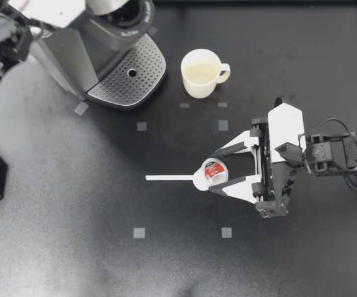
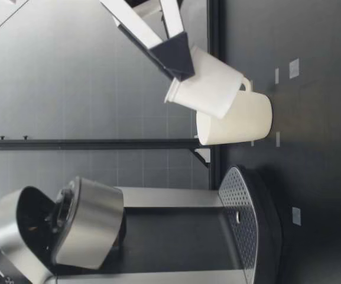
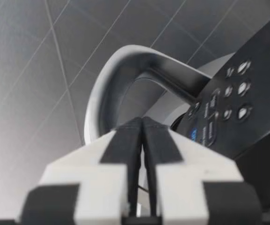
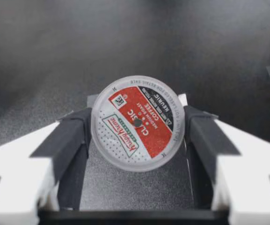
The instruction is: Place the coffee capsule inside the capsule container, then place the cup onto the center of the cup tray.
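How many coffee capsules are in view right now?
1. The coffee capsule is gripped in my right end effector. More could be hidden inside the coffee machine.

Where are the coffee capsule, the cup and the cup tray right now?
coffee capsule [image 1: 213, 171], top view, centre of its printed lid.
cup [image 1: 200, 72], top view, the inside of the cup.
cup tray [image 1: 144, 74], top view, perforated plate beside its centre hole.
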`<state>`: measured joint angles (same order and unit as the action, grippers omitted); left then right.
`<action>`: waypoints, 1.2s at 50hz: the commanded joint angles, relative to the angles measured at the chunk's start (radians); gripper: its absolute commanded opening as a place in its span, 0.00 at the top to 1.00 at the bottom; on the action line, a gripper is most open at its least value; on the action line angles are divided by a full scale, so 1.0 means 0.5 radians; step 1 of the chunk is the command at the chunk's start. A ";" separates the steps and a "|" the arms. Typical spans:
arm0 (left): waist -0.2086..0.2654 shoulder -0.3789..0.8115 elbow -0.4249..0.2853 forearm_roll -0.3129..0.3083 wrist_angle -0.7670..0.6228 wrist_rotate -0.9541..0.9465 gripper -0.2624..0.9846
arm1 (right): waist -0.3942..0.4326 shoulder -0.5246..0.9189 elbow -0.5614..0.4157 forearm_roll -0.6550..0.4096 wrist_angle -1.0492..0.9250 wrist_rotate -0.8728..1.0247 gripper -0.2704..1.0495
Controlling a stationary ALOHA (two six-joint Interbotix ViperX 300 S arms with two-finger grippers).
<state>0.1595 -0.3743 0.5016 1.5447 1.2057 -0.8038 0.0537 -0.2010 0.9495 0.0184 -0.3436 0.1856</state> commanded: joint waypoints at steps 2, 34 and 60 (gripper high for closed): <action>0.061 -0.071 0.003 0.018 -0.034 -0.025 0.72 | 0.009 -0.015 -0.046 0.000 -0.034 0.000 0.38; 0.193 -0.261 0.086 0.015 -0.439 -0.301 0.72 | -0.098 -0.153 -0.172 -0.003 -0.169 -0.166 0.38; 0.193 -0.515 0.104 0.018 -1.175 -0.761 0.71 | -0.604 -0.252 -0.558 0.000 -0.190 -0.647 0.39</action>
<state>0.2546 -0.6059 0.5660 1.5478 0.6351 -1.1720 -0.2194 -0.3068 0.7164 0.0184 -0.4357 -0.1335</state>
